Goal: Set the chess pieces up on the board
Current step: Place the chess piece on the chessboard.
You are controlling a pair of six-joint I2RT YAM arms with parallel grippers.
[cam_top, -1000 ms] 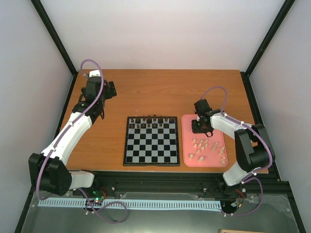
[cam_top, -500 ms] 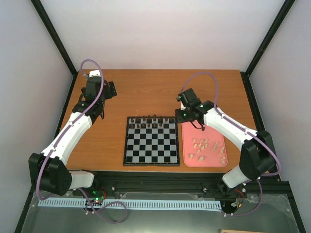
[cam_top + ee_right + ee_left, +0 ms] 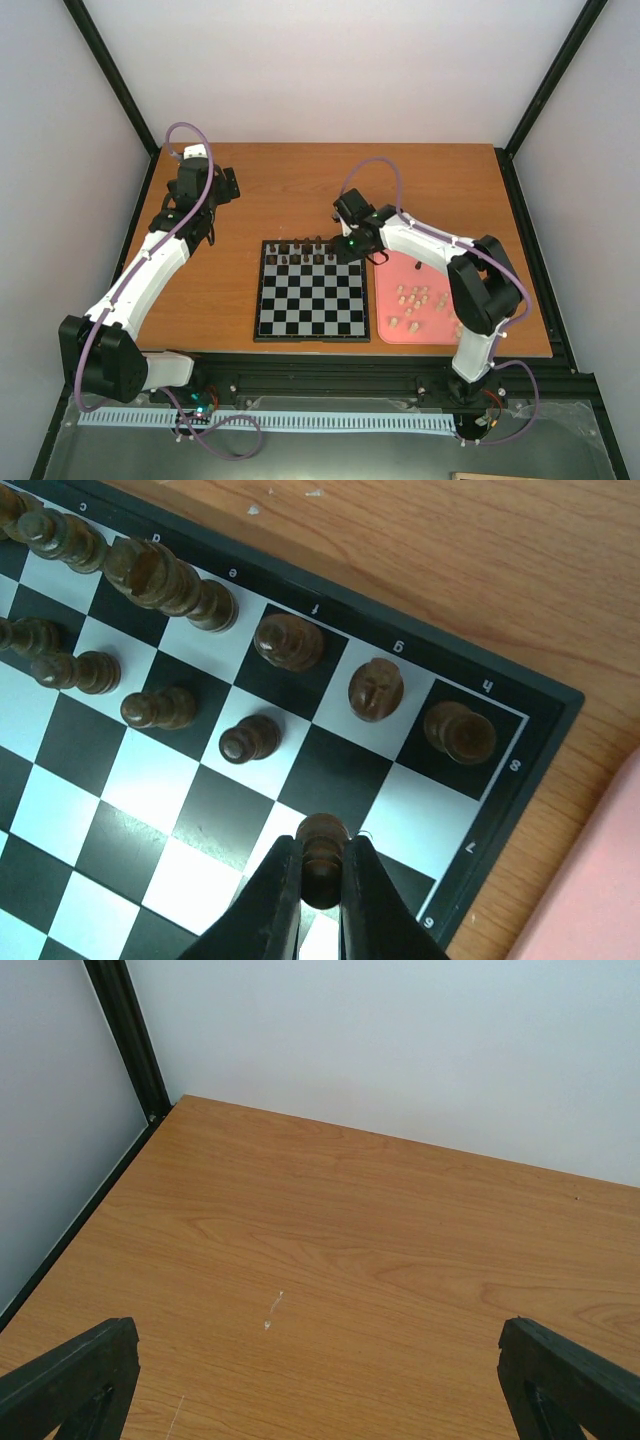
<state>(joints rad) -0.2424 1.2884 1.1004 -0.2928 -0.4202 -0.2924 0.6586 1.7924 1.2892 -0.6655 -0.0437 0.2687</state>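
While the left gripper (image 3: 222, 186) hangs wide open and empty over bare wood at the far-left corner of the brown wooden table (image 3: 300, 190), well apart from everything, the play is all on the other side. On the flat black-and-silver checkered chessboard (image 3: 310, 312), small dark brown wooden chess pieces (image 3: 310, 250) stand only along the far two ranks, and the near ranks are bare. The right wrist view shows the back rank filled out to the corner and a row of dark pawns (image 3: 158, 708) in front of it that stops short, leaving the last squares on the right open.

The right gripper (image 3: 322, 880) is clamped shut on one dark brown pawn (image 3: 322, 852), held upright above those open squares. Which square sits under it cannot be told.

Further right, the pink rounded tray (image 3: 440, 270) lies just beside the board, and the pale beige wooden pieces (image 3: 425, 305) lie scattered on it, none on the board yet. By that reckoning the dark side is nearly done and the whole pale side is left.

Room looks tight: the nearest standing pawn (image 3: 250, 740) is close on the left, the board's black border and corner close on the right, so a straight drop seems safest. Open wood lies beyond the far edge.
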